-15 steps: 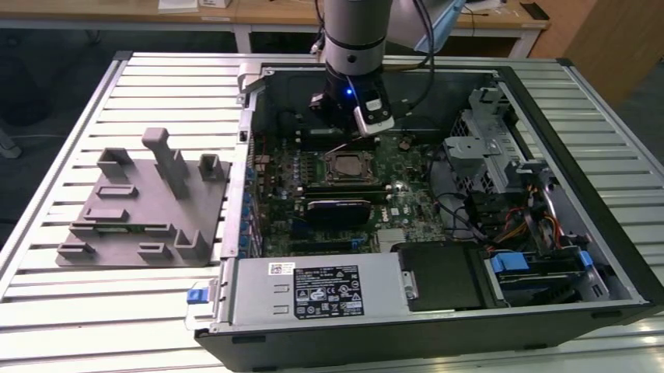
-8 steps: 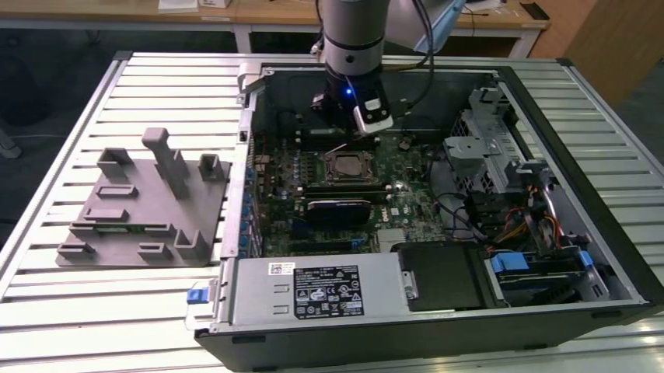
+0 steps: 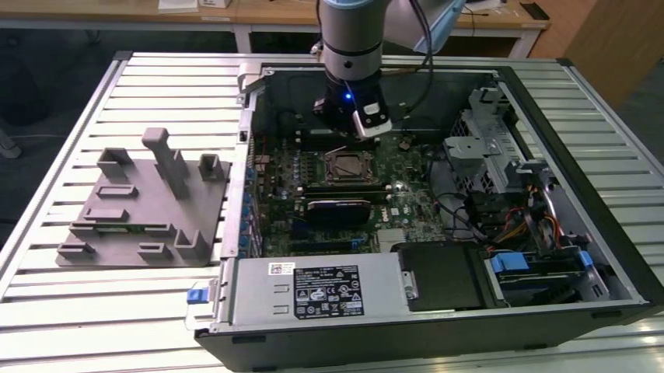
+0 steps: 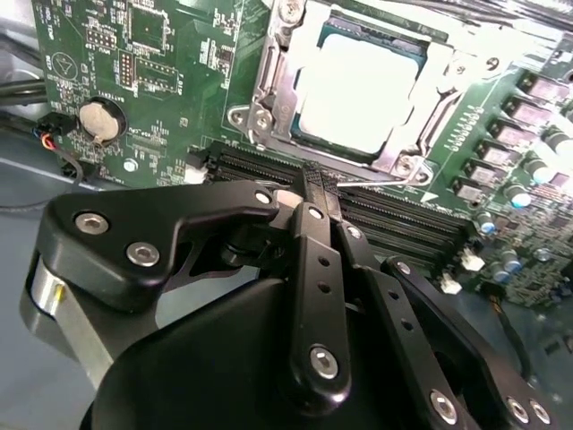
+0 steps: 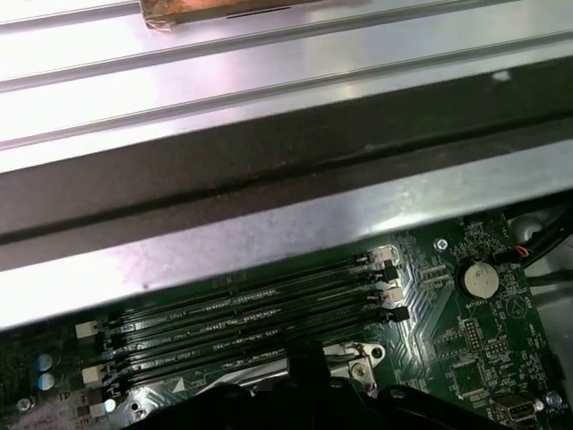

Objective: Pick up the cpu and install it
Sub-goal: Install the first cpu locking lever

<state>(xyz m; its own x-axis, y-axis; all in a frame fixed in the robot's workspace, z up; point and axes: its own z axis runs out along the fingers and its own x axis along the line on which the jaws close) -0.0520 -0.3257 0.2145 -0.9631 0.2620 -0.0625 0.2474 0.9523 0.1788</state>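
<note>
inside the open computer case (image 3: 581, 256), the cpu (image 4: 356, 82) already lies flat in the socket (image 4: 273, 90) on the green motherboard (image 4: 116, 63); its pale metal top fills the square opening, with a thin darker rim showing along its edges. in the exterior view the socket (image 3: 344, 165) sits near the middle of the motherboard, with the memory slots (image 5: 242, 318) just beside it on the side toward the case's back wall.

judging by its look, the chip is light, thin and stiff, with a smooth top that would slip under a loose pinch. the contacts under it are probably delicate, so it should be taken by two opposite edges and kept level, never pressed on one corner.

the gripper (image 4: 320, 184) hangs just above the memory slots, beside the socket and not over the chip. its two black fingers (image 4: 313, 233) are pressed together with no gap that i can see, and nothing is pinched between them. the tips seem close to the slots, but i cannot tell whether they touch. well apart from the motherboard, outside the case on the slatted table (image 3: 135, 311), a grey plastic fixture (image 3: 145, 206) stands.
</note>
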